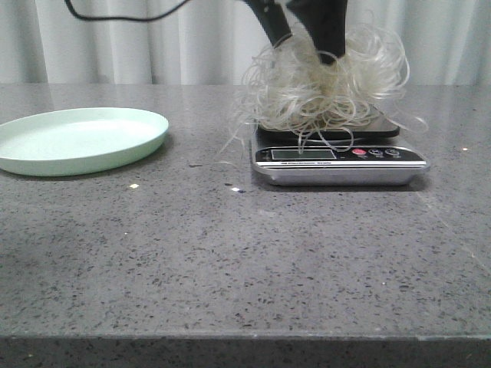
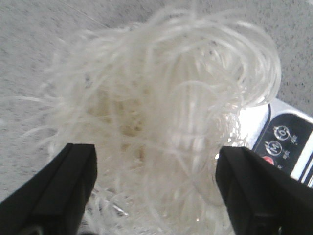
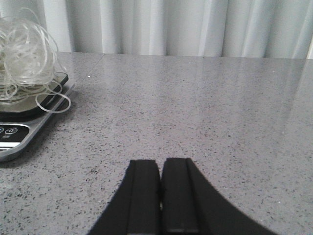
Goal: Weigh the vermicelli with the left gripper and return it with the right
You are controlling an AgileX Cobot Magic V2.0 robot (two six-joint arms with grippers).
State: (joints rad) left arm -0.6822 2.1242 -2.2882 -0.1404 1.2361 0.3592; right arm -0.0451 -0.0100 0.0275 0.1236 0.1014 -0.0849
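The vermicelli [image 1: 322, 84], a fluffy nest of thin white curly strands, rests on the black platform of the silver scale [image 1: 337, 170]. My left gripper [image 1: 303, 42] reaches down into its top from above. In the left wrist view the left gripper [image 2: 156, 166] is open, its two black fingers [image 2: 73, 186] wide apart with the vermicelli [image 2: 161, 98] between them. My right gripper [image 3: 160, 169] is shut and empty, low over bare table to the right of the scale [image 3: 19, 134]. The vermicelli [image 3: 24, 54] shows at that view's edge.
A pale green plate [image 1: 77, 138] lies at the left of the grey speckled table. The scale's buttons [image 2: 286, 142] show beside the noodles. A few crumbs lie on the table between plate and scale. White curtains hang behind.
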